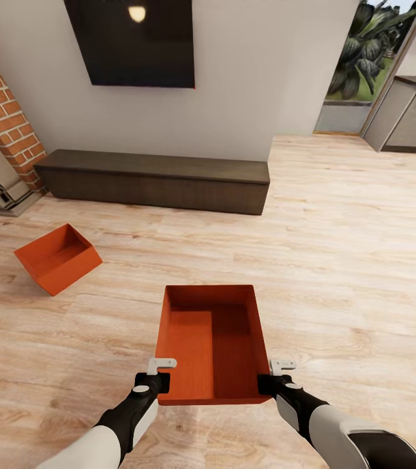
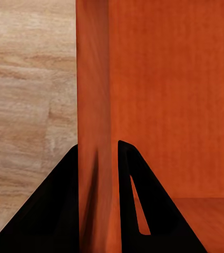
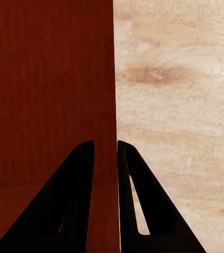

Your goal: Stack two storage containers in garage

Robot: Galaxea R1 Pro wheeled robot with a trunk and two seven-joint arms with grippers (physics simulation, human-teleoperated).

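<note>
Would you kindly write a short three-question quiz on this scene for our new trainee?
1. True or false: the near bin is gripped on both side walls, one wall by the left gripper, the other by the right gripper.
2. Which surface lies under the far bin? A) grey concrete B) light wood planks C) the dark bench
3. Fill in: in the left wrist view, the gripper's fingers straddle the bin's ____.

Key: 1 true. 2 B: it sits on the plank floor, in front of the bench and near the brick fireplace. 3 wall.
</note>
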